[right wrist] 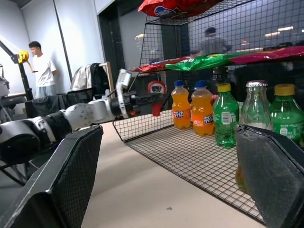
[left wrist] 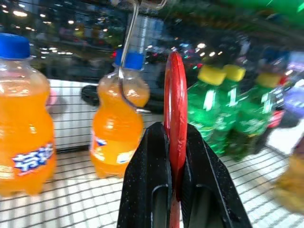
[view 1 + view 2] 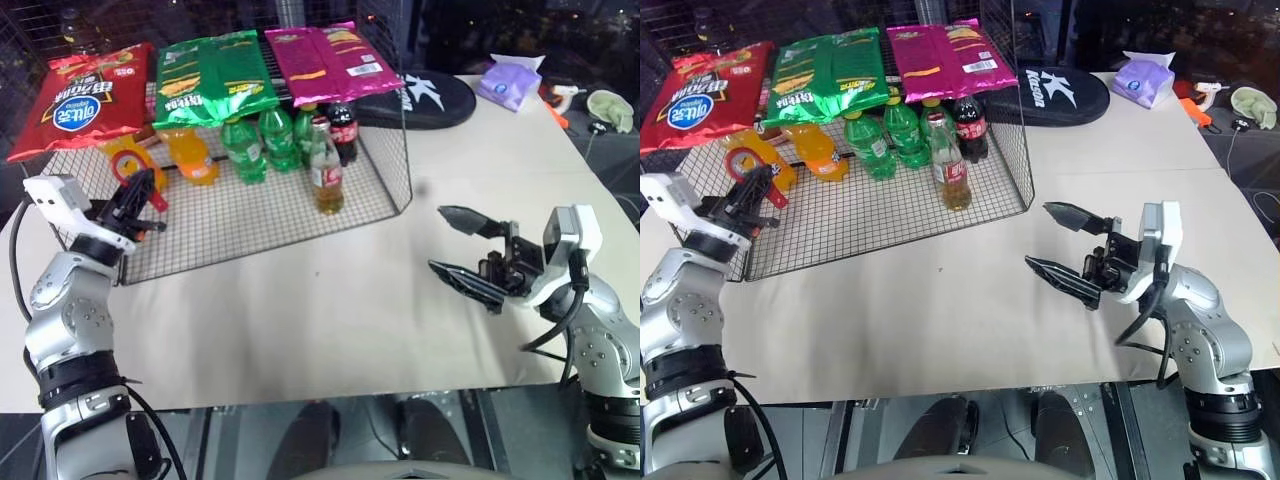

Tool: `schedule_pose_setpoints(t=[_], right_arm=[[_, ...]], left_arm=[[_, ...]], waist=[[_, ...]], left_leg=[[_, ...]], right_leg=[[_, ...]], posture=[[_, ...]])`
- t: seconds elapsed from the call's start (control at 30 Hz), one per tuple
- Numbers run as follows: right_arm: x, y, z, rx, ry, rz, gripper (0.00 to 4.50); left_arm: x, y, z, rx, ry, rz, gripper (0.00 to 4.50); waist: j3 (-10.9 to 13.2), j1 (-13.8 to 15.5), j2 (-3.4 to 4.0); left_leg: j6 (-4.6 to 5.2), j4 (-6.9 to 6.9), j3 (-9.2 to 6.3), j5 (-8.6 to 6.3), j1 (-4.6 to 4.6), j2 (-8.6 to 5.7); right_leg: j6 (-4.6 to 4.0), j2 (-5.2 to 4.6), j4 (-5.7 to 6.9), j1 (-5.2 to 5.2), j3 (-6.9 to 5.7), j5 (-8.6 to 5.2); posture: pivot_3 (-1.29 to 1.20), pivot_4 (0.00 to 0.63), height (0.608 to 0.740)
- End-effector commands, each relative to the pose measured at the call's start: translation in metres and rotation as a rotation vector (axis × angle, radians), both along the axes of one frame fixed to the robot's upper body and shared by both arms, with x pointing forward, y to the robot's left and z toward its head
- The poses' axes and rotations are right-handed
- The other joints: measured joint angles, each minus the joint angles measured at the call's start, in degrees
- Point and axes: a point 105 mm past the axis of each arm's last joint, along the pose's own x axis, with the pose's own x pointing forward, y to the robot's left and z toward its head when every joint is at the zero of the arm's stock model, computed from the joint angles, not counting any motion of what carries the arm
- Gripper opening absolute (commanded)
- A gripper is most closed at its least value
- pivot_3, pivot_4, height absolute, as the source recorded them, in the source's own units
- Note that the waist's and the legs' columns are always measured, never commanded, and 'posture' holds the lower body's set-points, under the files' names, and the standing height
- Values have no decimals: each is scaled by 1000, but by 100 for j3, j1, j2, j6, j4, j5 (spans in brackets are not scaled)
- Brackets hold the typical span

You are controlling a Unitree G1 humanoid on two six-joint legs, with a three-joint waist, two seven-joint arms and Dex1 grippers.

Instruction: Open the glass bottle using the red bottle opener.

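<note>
1. Nearest the head camera, the beige tabletop [image 3: 330, 330] runs as a broad bare stretch from its near edge up to the wire rack, with open room between the two arms and out to the far right edge.
2. Behind that stretch stands the black wire-mesh rack [image 3: 260, 225]; its front side is open, its right wall is a mesh panel, and its floor grid meets the tabletop along a straight near edge.
3. On the rack's upper shelf lie three crisp bags side by side: a red one [image 3: 85, 100], a green one [image 3: 215, 75] and a magenta one [image 3: 330, 55], their front edges overhanging the bottles below.
4. Past the rack's right wall, a black flat oval pouch with white lettering [image 3: 435, 98] lies near the far edge, with a lilac tissue pack [image 3: 508, 82] beyond it.
5. Right claw [image 3: 470, 250]: released, its two black fingers spread wide, hovering above bare tabletop well apart from the rack.
6. Left claw [image 3: 135, 210]: clenched on the small flat red bottle opener [image 2: 175, 118], at the rack's left front corner; the opener's loop head sticks up from between the fingers.
7. On the rack floor, orange soda bottles with blue caps [image 3: 190, 155] stand to the left and green plastic bottles with yellow caps [image 3: 262, 140] in the middle, with a dark cola bottle [image 3: 343, 125] behind.
8. The small slim clear glass bottle of amber drink with a red-and-white label [image 3: 327, 170] stands upright at the front of the row, near the rack's right wall, with open grid in front of it.
</note>
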Motion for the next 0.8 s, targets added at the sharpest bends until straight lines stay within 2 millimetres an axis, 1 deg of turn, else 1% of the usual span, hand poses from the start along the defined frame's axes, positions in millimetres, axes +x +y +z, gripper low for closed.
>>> schedule_pose_setpoints(t=[0.03,0.23,0.33,0.4,0.53,0.63,0.67,0.7,0.8], right_arm=[[-3,1,6,8,-42,3,4500],[-4,2,6,11,-39,6,4500],[-3,4,5,3,-30,4,4500],[-3,6,4,-10,-21,1,4500],[-2,18,1,-42,12,15,4500],[4,33,-7,-107,73,19,4500],[5,38,-8,-121,88,24,4500],[5,42,-9,-132,104,36,4500],[5,54,-10,-173,157,74,4500]], left_arm=[[-10,-1,17,-59,-67,-51,12],[-15,-9,18,-128,-49,-153,12],[-19,-20,16,-155,-26,-240,12],[-24,-38,12,-165,9,-345,12],[-35,-93,6,-159,69,-584,12],[-45,-140,10,-137,94,-790,12],[-48,-152,11,-123,100,-843,12],[-50,-163,12,-117,103,-887,12],[-54,-183,14,-109,109,-965,12]], waist=[[0,0,0],[0,0,0],[0,-1,0],[0,-9,0],[0,6,0],[-1,6,0],[0,4,0],[0,2,0],[-1,-8,0]], left_leg=[[0,0,0,0,0,0],[0,3,0,0,1,0],[0,4,0,0,0,0],[0,4,0,0,0,1],[0,4,1,0,1,2],[0,9,-1,0,0,1],[0,13,-1,0,0,1],[0,14,0,0,0,1],[0,19,0,0,1,1]], right_leg=[[0,0,0,0,0,0],[0,2,2,1,0,0],[0,1,2,1,0,0],[0,1,2,1,0,0],[0,-1,3,1,2,0],[0,-2,5,3,2,0],[0,-2,6,3,2,0],[0,-2,7,3,3,0],[0,2,10,3,3,0]], posture=[[0,150,740],[0,150,740],[0,150,740],[0,150,740],[0,150,740],[0,150,740],[0,150,740],[0,150,740],[0,150,740]])
